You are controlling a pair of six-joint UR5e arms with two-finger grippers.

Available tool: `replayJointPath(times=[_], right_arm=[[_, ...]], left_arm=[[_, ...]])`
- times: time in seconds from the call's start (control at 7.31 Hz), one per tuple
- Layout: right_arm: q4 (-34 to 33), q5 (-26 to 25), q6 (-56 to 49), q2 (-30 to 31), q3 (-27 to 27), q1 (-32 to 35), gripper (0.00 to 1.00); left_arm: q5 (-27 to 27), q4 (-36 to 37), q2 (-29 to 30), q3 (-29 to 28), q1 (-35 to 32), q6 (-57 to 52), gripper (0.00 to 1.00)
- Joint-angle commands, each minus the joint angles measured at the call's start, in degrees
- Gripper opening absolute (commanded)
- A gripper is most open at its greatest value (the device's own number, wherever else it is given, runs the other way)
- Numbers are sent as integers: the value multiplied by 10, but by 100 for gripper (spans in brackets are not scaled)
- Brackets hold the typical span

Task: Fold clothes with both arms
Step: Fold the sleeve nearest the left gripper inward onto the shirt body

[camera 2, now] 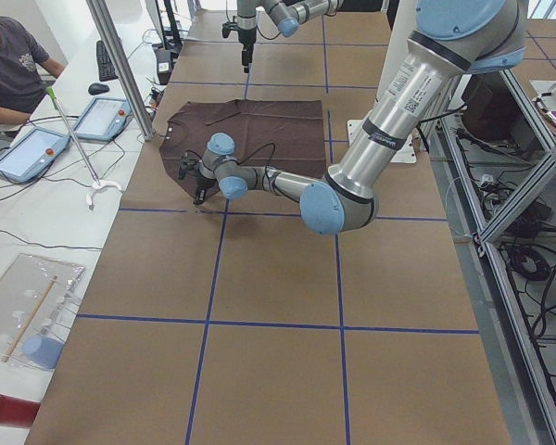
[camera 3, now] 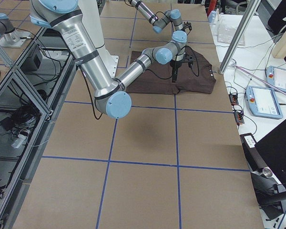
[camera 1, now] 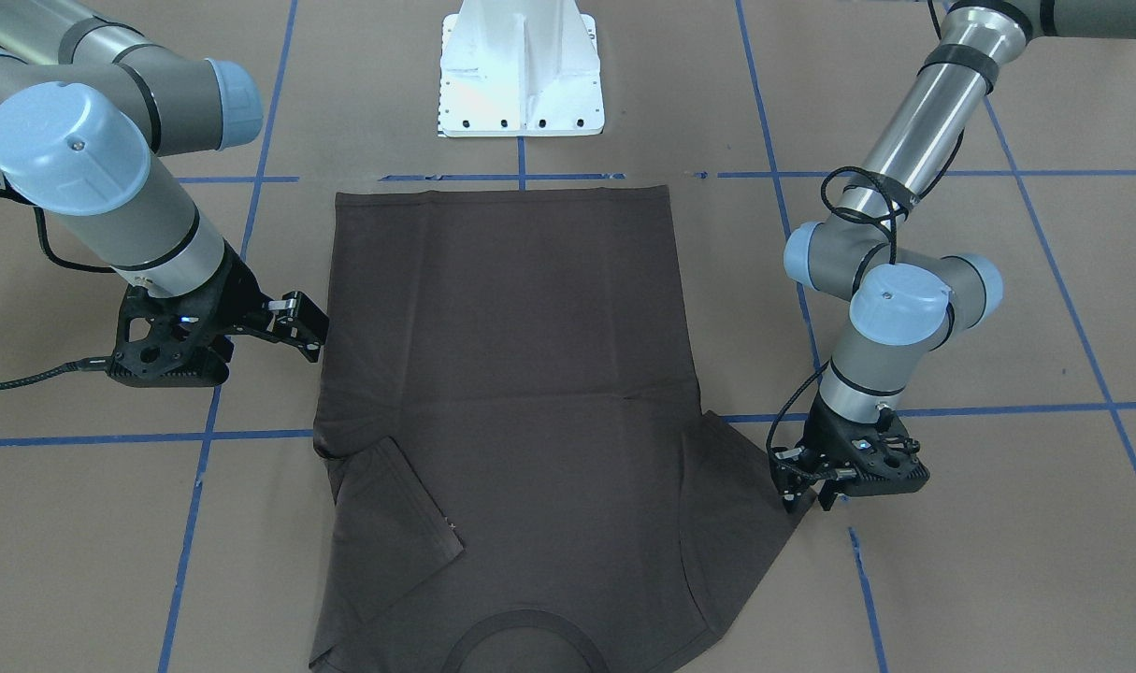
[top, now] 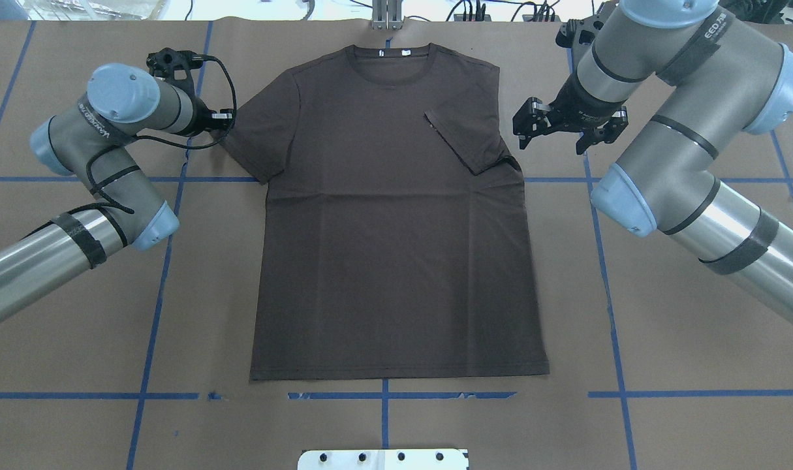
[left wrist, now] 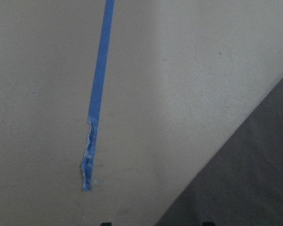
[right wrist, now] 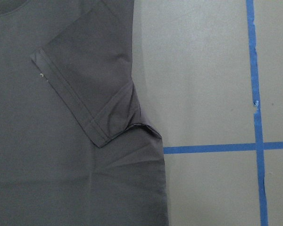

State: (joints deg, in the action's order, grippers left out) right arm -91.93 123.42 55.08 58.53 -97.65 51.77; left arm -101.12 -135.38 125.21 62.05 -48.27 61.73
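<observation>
T-shirt lies flat on the brown-papered bench in the front-facing view, hem towards the white pedestal and collar at the near edge; on the robot's right side the folded sleeve is turned in over the chest, on its left the spread sleeve lies open; the left tool stands low at that sleeve's outer edge; the right tool is just beside the shirt's side edge, fingers apart; overhead, the right tool is clear of the cloth with fingers spread, the left tool at the sleeve tip, half hidden by its wrist; the side views show both tools pointing down at the shirt; the left wrist view shows two black fingertips apart, the sleeve's edge between them, blue tape alongside; the right wrist view shows the folded sleeve's stitched hem.
</observation>
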Motion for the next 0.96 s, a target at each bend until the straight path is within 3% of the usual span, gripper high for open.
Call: replayJointPath(times=[0.0,0.14,0.27,0.55,0.82], right_arm=[[0,0,0,0,0,0,100],[0,0,0,0,0,1,100],[0,0,0,0,0,1,100],[0,0,0,1,0,1,100],[0,1,0,3,-1,1,100]], left_arm=[[0,0,1,1,0,1,23],[0,0,3,3,0,1,8],[0,1,4,4,0,2,0],[-4,8,6,10,0,2,0],[-7,63,40,39,0,28,0]])
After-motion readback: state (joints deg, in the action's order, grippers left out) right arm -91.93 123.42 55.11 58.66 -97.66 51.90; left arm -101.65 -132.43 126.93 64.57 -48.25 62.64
